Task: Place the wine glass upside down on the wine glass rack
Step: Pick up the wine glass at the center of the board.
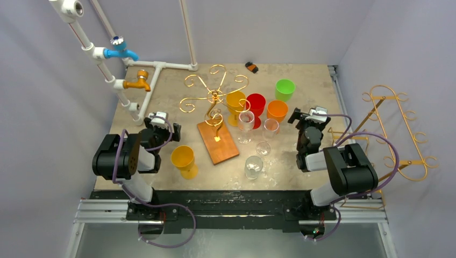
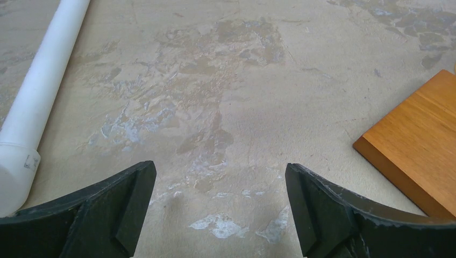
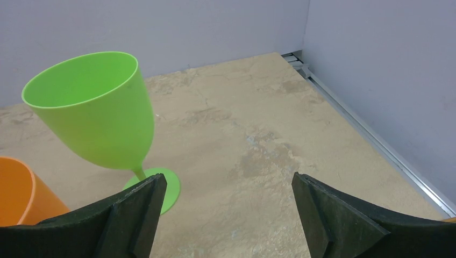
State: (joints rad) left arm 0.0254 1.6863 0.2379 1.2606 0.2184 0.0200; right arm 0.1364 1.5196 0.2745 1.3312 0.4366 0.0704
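Currently both idle: right gripper (image 3: 228,188), fingers spread, empty; green wine glass (image 3: 91,107) upright just ahead-left. Left gripper (image 2: 220,177) likewise spread, above tabletop (image 2: 215,80) near wooden base (image 2: 419,140). Gold rack (image 1: 215,97) mid-table. Advise pinching stem low, inverting, approaching a scroll squarely.

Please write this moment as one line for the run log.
left gripper: open, empty, above table beside wooden base | right gripper: open, empty, facing green glass | wine glass rack: no glass hung yet
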